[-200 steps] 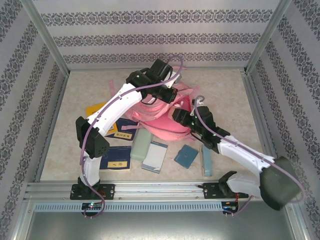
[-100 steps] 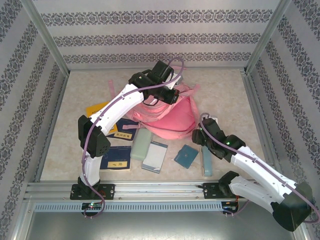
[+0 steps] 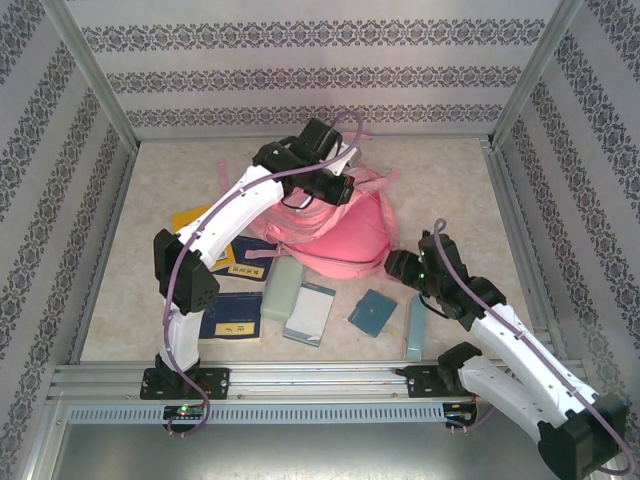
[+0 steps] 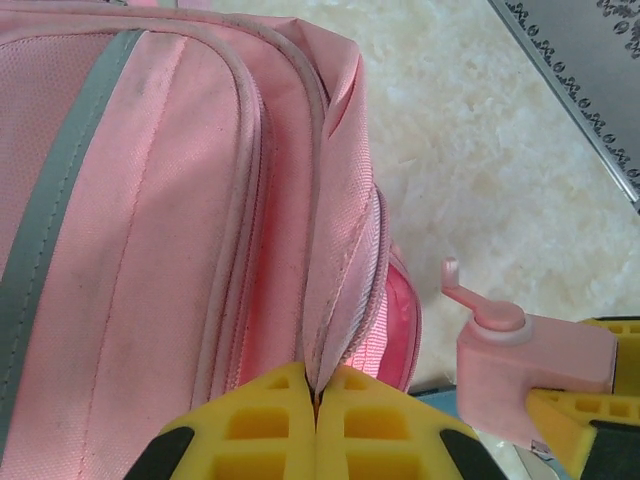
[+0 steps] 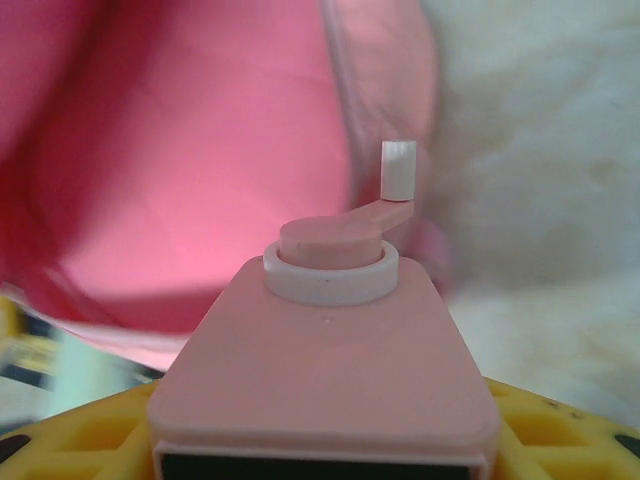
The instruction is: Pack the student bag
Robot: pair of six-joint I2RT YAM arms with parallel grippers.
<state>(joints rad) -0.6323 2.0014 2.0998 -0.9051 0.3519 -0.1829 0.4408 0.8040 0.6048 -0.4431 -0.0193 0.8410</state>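
Gripper L (image 4: 316, 395) is clamped flat on the edge of the student bag's (image 4: 150, 220) flap, right by the zip (image 4: 378, 230). The yellow pads (image 4: 260, 415) meet w/ only fabric btwn them. You're prob. pinching there to lift the flap and prop the mouth open: darker pink lining (image 4: 400, 310) shows in the gap just beside the pinch. The bag lies mid-bench (image 3: 450, 180), toward the far side, straps (image 3: 375, 180) trailing behind it.

Gripper R (image 3: 398, 267) is grasping a pink crank sharpener (image 5: 325, 350), body btwn the yellow fingers (image 5: 570, 410), crank end aimed at the bag. It sits just beside the bag's near-R edge, looks apart from the fabric, not inside. Reads as lined up for the opening L is propping.

Hard to tell:
- How wide the mouth is; the L arm (image 3: 240, 205) covers it from above.
- Clearance ahead of the sharpener; the R wrist view blurs past it, and its lower body is cut off.
- Unpacked on the near bench: 2 dark blue books (image 3: 235, 315), a yellow book (image 3: 195, 220) partly under the L arm, mint case (image 3: 283, 288), notebook (image 3: 312, 312), small teal book (image 3: 372, 312), pale-blue long case (image 3: 414, 328). Titles are too small to read.
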